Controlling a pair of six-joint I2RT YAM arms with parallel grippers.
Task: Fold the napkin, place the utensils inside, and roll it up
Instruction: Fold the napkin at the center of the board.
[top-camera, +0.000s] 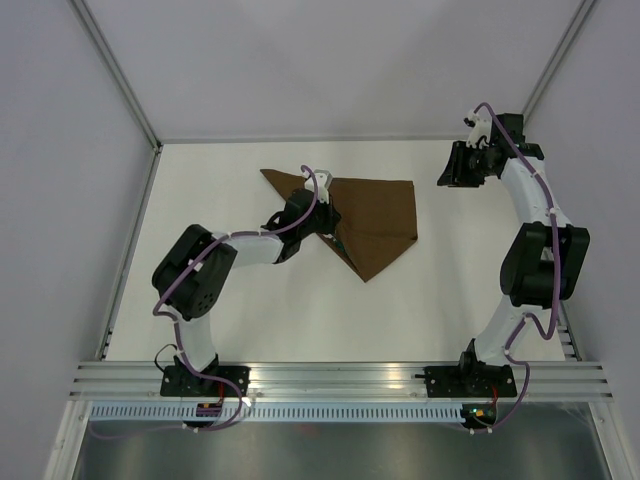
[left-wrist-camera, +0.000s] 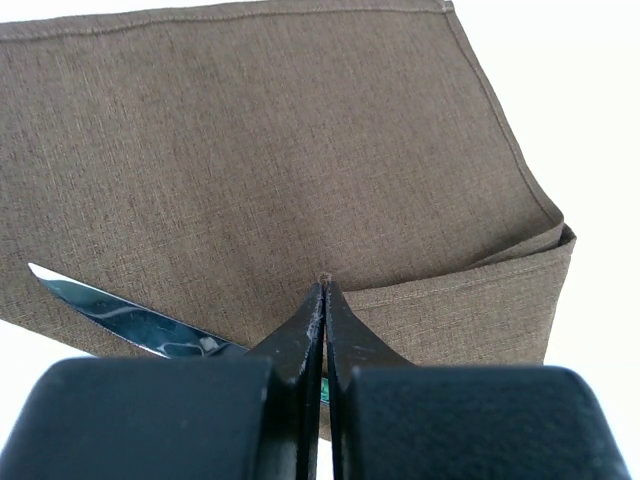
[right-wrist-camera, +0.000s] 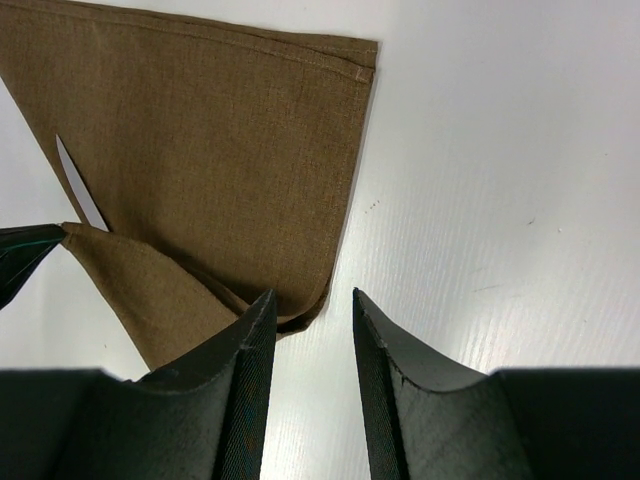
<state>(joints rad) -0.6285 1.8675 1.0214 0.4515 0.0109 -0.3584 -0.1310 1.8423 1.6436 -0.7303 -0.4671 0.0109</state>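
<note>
The brown napkin (top-camera: 375, 215) lies folded into a rough triangle at the back middle of the table. My left gripper (top-camera: 325, 212) is over its left part, shut with a corner of the cloth pinched at its tips (left-wrist-camera: 325, 283). In the right wrist view a flap of the napkin (right-wrist-camera: 200, 150) runs up to that gripper. The knife's silver blade (left-wrist-camera: 120, 315) sticks out from under the cloth, also seen in the right wrist view (right-wrist-camera: 80, 190). A speck of its teal handle shows between the left fingers. My right gripper (top-camera: 455, 172) is open and empty (right-wrist-camera: 310, 300), just right of the napkin's corner.
The table is white, with metal frame posts at the back left (top-camera: 115, 70) and back right (top-camera: 555, 60). The arm bases sit on the rail at the near edge (top-camera: 340, 380).
</note>
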